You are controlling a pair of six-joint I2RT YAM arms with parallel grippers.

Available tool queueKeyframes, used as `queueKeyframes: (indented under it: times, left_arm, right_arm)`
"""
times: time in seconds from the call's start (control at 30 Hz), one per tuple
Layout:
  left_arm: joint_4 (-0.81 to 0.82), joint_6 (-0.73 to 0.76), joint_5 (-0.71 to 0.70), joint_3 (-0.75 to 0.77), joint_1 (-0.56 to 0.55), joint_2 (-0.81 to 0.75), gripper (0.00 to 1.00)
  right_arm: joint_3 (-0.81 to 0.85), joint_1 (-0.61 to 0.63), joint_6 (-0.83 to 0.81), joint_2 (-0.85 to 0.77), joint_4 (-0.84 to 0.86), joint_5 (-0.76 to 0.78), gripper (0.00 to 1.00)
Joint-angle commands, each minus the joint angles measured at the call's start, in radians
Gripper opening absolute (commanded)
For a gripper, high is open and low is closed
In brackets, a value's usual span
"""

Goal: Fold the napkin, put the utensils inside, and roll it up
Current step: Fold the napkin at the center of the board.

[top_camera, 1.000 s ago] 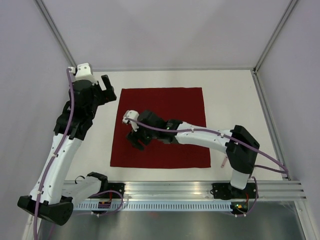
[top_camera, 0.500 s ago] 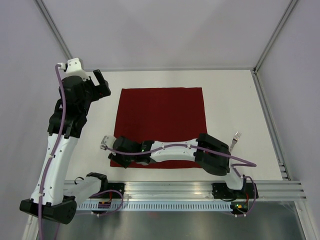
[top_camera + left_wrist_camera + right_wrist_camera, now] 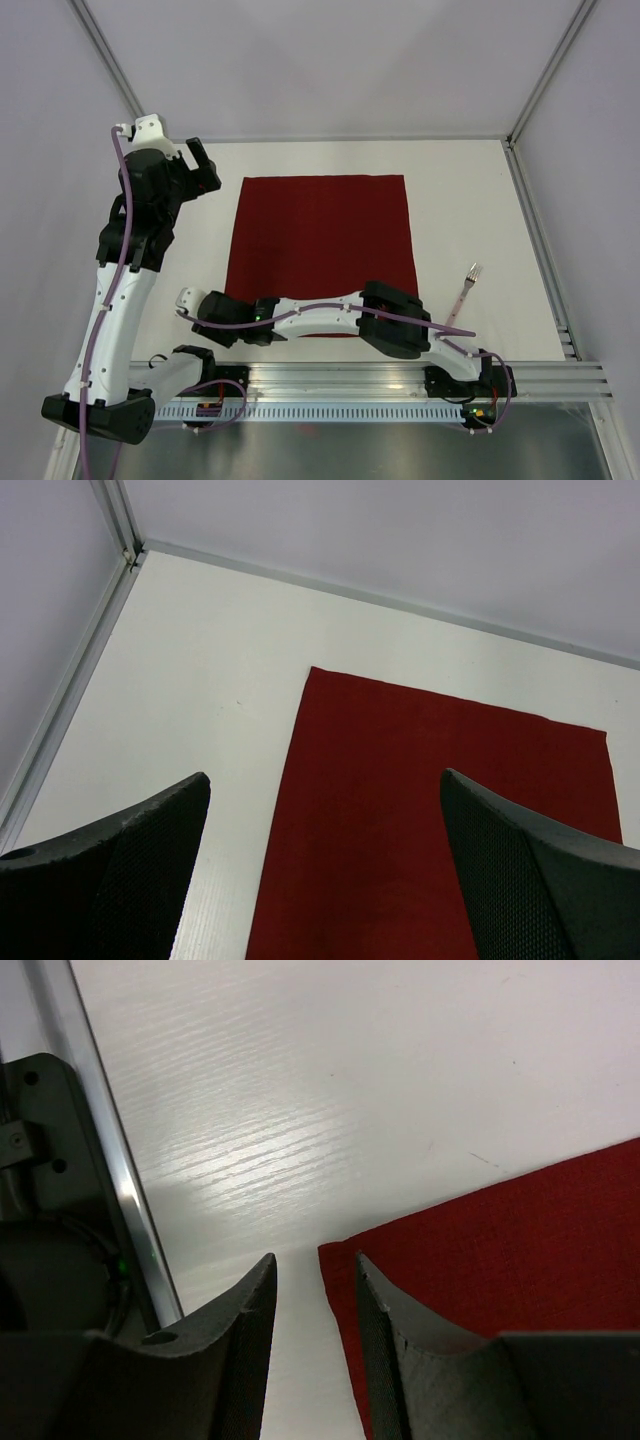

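Note:
The dark red napkin [image 3: 325, 240] lies flat and unfolded on the white table. The fork [image 3: 466, 292] lies on the table to its right, tines pointing away. My right arm reaches across the near edge, and the right gripper [image 3: 240, 337] sits low at the napkin's near-left corner. In the right wrist view its jaws [image 3: 315, 1260] stand a little apart with the napkin [image 3: 520, 1250] corner's edge between them, not pinched. My left gripper [image 3: 205, 170] hovers wide open by the far-left corner. In the left wrist view its jaws [image 3: 325, 780] hold nothing above the napkin [image 3: 430, 810].
An aluminium rail [image 3: 350, 375] runs along the near edge, close beside the right gripper, and shows in the right wrist view as the rail [image 3: 110, 1160]. Grey walls and frame posts [image 3: 110, 65] enclose the table [image 3: 470, 200].
My right arm swung from the napkin's middle down to its near-left corner and narrowed its jaws. The fork came further into view at the right. The left arm drew back slightly to the left.

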Motion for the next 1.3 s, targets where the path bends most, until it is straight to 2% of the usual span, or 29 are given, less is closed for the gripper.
queueKeyframes:
  times: [0.0, 0.43, 0.53, 0.67, 0.77, 0.83, 1.27]
  left_arm:
    - [-0.02, 0.014, 0.011, 0.03, 0.01, 0.0, 1.0]
    - [-0.018, 0.009, 0.019, 0.011, 0.013, 0.013, 1.0]
    - [-0.019, 0.009, 0.019, 0.007, 0.012, 0.007, 1.0]
    - [-0.015, 0.009, 0.02, 0.009, 0.013, 0.003, 1.0]
    - [-0.015, 0.009, 0.023, 0.012, 0.013, 0.0, 1.0]
    - [-0.013, 0.009, 0.023, 0.015, 0.015, -0.005, 1.0]
    - [0.008, 0.001, 0.049, 0.032, 0.015, -0.048, 1.0]
  right_arm:
    - [0.039, 0.007, -0.006, 0.036, -0.019, 0.083, 0.43]
    - [0.037, 0.012, -0.006, 0.087, -0.031, 0.121, 0.43]
    - [0.031, 0.013, -0.012, 0.088, -0.03, 0.125, 0.35]
    - [0.037, 0.012, -0.026, 0.076, -0.034, 0.141, 0.13]
    - [0.056, 0.012, -0.037, 0.056, -0.046, 0.15, 0.03]
    - [0.071, 0.012, -0.042, 0.041, -0.06, 0.153, 0.0]
    - [0.056, -0.039, -0.065, -0.126, -0.117, 0.164, 0.0]
